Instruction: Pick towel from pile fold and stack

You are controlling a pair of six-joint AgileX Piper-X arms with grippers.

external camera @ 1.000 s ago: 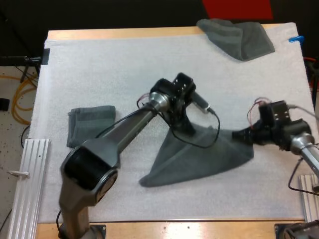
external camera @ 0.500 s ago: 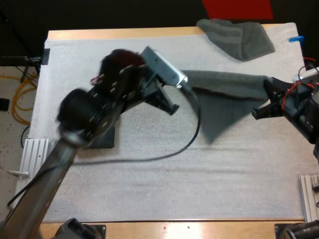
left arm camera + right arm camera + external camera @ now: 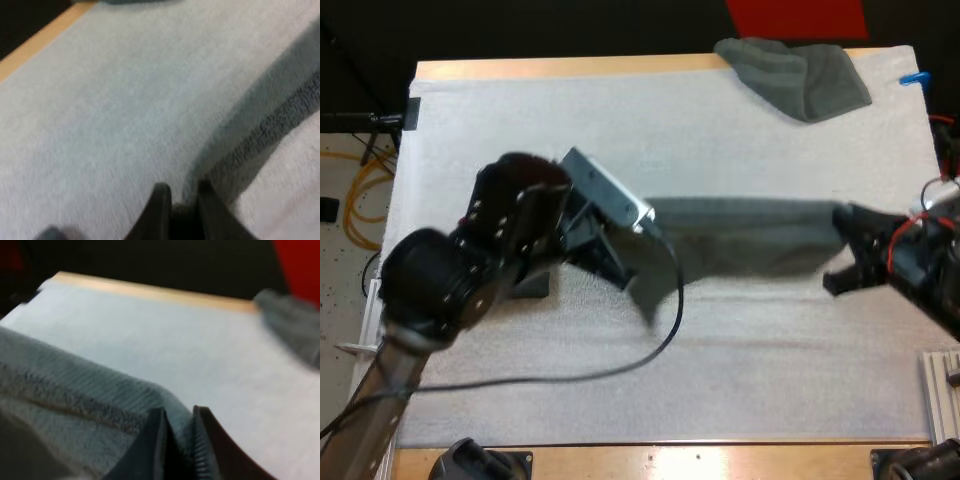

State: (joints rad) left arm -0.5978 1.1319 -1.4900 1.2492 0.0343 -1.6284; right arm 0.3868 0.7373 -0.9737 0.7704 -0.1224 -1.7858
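White mat [image 3: 620, 130] on wooden table [image 3: 570, 67]

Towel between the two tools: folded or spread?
Spread: the towel stretches in a long band from left tool to right tool, each pinching an end; one corner hangs by the left.

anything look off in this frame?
Nothing stands out. The towel is stretched between the left claw and right claw, both shut on it, one corner drooping near the left claw. The crumpled towel sits at the mat's far edge.
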